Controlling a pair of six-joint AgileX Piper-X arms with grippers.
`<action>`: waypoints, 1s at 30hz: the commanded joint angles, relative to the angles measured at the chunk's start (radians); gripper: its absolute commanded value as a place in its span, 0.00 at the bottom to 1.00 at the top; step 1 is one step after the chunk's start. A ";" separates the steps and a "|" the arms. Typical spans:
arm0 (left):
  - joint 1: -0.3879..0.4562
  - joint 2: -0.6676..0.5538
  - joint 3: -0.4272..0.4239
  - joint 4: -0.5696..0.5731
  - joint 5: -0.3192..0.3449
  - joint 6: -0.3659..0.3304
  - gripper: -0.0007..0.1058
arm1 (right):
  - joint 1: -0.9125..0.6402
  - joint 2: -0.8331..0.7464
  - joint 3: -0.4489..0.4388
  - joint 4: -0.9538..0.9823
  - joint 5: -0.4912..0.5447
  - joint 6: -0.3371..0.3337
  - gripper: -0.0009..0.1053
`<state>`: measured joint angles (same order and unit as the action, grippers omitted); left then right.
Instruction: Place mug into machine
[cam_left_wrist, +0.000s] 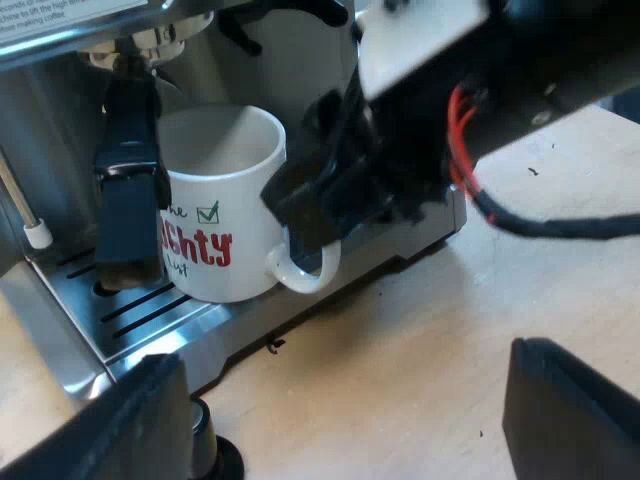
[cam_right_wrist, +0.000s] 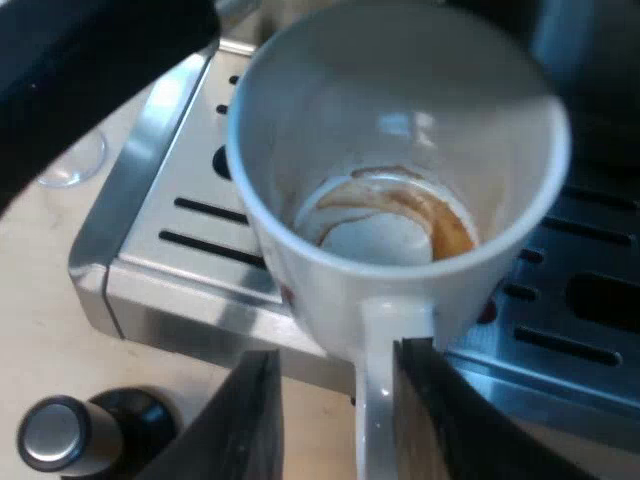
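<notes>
Left wrist view: the dark holder handle (cam_left_wrist: 128, 190) hangs at the machine (cam_left_wrist: 60, 120), the mug (cam_left_wrist: 222, 190) stands upright on the drip tray (cam_left_wrist: 150, 320) beside it, the right end effector (cam_left_wrist: 312, 232) at its ear (cam_left_wrist: 300, 278). The left end effector (cam_left_wrist: 340, 430) is spread wide over the bench (cam_left_wrist: 420, 330) (holding nothing). Right fingers (cam_right_wrist: 445, 430) stand narrowly around the ear, one touching.

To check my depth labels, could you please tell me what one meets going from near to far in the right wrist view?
Black two-fingered right claw → white ceramic mug with brown coffee residue inside → slotted stainless-steel drip tray at the machine's front.
</notes>
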<state>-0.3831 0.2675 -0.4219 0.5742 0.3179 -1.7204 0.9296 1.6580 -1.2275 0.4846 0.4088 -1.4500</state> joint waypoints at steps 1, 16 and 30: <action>0.003 -0.006 -0.007 -0.002 0.001 -0.010 0.63 | -0.008 0.013 -0.002 -0.027 -0.008 -0.021 0.29; 0.003 -0.006 -0.007 -0.002 0.001 -0.008 0.63 | -0.008 0.074 -0.002 -0.135 0.045 -0.021 0.29; 0.003 -0.006 -0.007 -0.002 0.001 -0.008 0.63 | -0.068 0.074 -0.002 -0.191 -0.038 -0.080 0.29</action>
<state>-0.3831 0.2675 -0.4219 0.5742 0.3179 -1.7204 0.8781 1.7292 -1.2312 0.2936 0.4130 -1.5133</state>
